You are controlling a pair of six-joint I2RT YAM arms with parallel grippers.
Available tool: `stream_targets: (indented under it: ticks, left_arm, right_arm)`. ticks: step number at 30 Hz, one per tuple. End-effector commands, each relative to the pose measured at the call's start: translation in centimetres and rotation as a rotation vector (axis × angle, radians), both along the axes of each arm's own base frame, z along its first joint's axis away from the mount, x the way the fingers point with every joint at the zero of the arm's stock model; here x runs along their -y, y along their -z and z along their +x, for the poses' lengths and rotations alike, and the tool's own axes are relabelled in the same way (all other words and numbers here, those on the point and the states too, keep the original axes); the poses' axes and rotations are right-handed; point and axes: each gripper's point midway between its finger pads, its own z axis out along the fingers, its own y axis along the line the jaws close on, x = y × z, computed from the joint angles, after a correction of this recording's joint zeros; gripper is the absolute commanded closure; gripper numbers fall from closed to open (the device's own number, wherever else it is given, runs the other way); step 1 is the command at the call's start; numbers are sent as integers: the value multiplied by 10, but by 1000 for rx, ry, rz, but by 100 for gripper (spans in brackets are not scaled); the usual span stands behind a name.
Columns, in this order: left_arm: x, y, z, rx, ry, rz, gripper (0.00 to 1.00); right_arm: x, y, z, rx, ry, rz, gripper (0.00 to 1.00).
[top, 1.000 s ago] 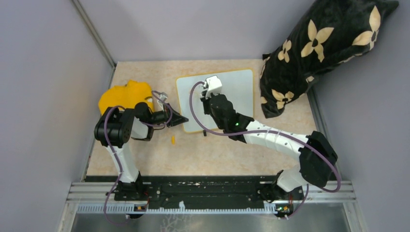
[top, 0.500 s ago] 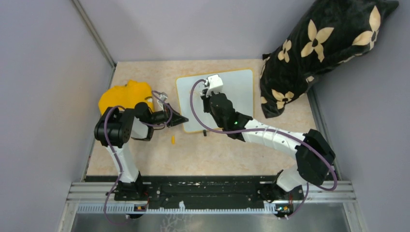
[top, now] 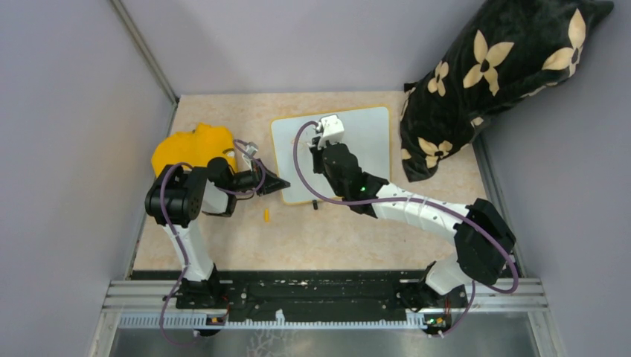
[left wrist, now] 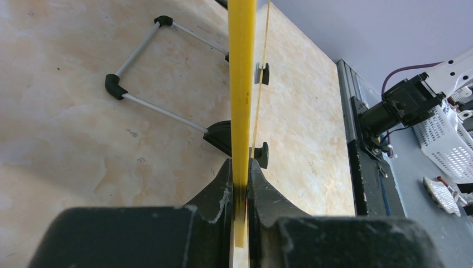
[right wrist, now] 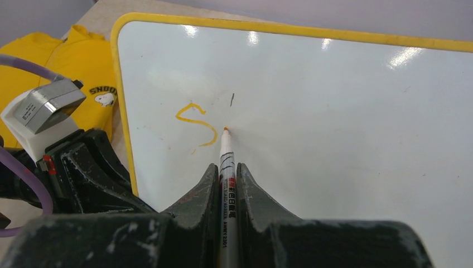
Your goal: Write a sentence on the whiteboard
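Nearest the bases, a small orange cap (top: 266, 216) lies alone on the beige table (top: 223, 245), just in front of the left gripper (left wrist: 240, 167). That gripper is clamped tight on the whiteboard (right wrist: 334, 139), its jaws pinching the yellow frame at the left near edge; in its wrist view the board runs edge-on, with the wire stand (left wrist: 150, 72) and its black feet showing beside it. The right gripper (right wrist: 226, 173) reaches over the board from the near side, squeezed firmly on a white marker (right wrist: 225, 148) that points away. The orange tip sits just right of the tail of a lone orange S, all there is of the sentence (right wrist: 196, 124), up in the board's left part; whether tip meets surface I cannot tell. The board lies mid-table. Left of it is a yellow cloth (top: 190, 146); far right, a black flowered cushion (top: 491, 74) leans on the wall.
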Motion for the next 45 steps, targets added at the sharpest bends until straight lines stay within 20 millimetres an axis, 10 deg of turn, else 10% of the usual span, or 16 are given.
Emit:
stream_targets:
  ticks: [1, 45]
  left_arm:
    - [-2, 13, 2, -14, -31, 20, 100]
    - [-2, 14, 2, -20, -32, 21, 100]
  right_arm:
    - [3, -3, 3, 2, 12, 39, 100]
    - [17, -20, 20, 23, 66, 57, 100]
